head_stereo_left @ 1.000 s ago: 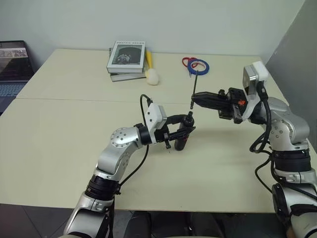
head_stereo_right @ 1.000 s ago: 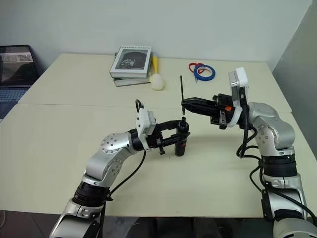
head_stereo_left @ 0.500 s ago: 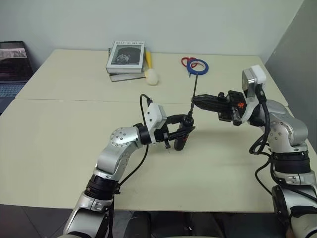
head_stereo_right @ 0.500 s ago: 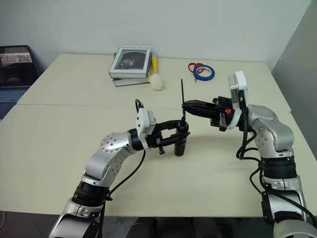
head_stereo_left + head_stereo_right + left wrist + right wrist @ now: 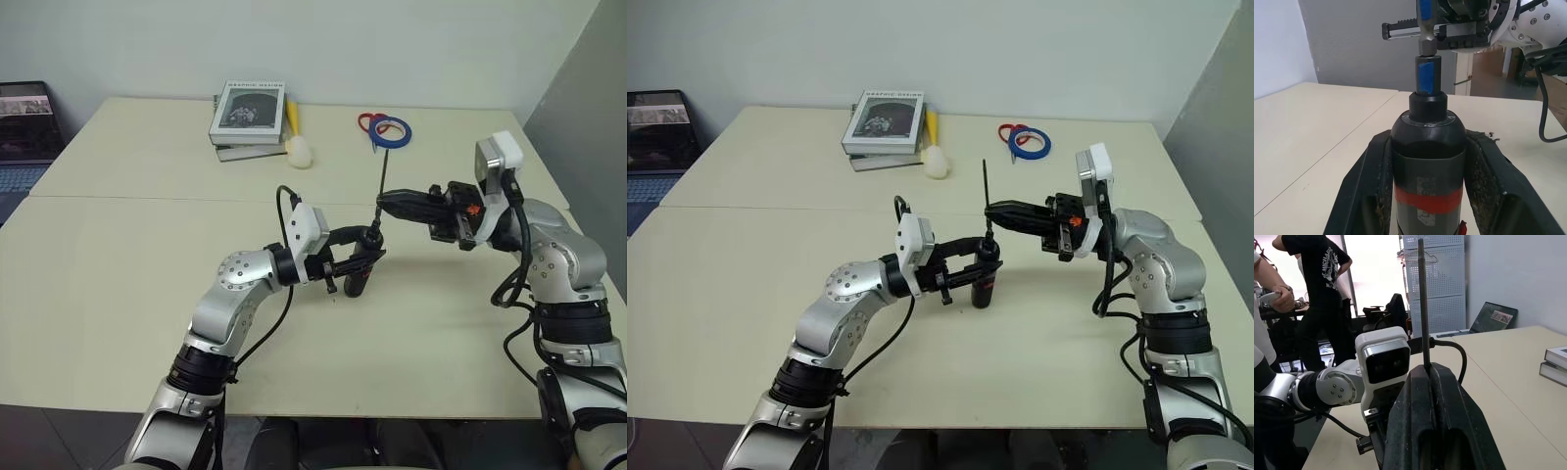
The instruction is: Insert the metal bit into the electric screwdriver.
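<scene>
R gripper (image 5: 380, 203), pinching the metal bit (image 5: 381, 184) upright, is settling it lower onto the electric screwdriver (image 5: 362, 262); L gripper (image 5: 364, 257) is clamping that; insertion's looking nearly seated.

Office-type lab: plain tables (image 5: 118, 294), laptop (image 5: 27, 122), books (image 5: 247, 117), perforated metal cabinet (image 5: 1435, 279), people standing (image 5: 1317, 298) beyond the fingers.

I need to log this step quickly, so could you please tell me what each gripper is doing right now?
Left gripper: closed on the electric screwdriver, held upright.
Right gripper: closed on the metal bit, just above the screwdriver's tip.
</scene>
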You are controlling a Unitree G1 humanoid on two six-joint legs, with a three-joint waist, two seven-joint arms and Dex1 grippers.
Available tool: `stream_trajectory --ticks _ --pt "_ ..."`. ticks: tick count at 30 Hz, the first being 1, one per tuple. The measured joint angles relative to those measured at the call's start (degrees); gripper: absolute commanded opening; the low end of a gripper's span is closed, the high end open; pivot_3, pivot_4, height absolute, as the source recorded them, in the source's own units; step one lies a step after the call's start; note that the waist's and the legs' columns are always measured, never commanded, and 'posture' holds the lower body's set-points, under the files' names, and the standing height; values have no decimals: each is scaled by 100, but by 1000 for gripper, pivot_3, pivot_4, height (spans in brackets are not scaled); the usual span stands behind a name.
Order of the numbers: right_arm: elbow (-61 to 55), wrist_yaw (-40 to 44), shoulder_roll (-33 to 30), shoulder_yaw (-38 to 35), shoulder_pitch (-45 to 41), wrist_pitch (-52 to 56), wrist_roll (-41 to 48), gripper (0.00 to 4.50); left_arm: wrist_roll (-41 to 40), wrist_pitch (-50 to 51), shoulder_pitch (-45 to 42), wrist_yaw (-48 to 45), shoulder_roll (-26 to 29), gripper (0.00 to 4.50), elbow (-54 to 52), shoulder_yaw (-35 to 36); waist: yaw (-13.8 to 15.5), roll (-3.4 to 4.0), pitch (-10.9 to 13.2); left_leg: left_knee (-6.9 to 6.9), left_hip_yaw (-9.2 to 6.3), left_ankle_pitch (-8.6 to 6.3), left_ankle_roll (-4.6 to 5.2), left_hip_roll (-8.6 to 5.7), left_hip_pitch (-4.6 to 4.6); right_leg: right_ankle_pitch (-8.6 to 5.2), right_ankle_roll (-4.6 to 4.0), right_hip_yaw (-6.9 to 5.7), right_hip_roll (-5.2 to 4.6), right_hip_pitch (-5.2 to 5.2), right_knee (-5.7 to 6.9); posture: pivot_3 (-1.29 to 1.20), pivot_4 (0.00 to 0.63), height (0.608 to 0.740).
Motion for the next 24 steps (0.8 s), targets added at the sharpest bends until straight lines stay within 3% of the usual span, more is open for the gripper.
stream_trajectory --ticks 24 --pt "17 115 -47 31 76 -106 -46 0 -40 -7 2 -23 71 1643 -7 0 -1 0 0 0 0 0 0 0 3 0 0 0 0 0 2 0 150 740"
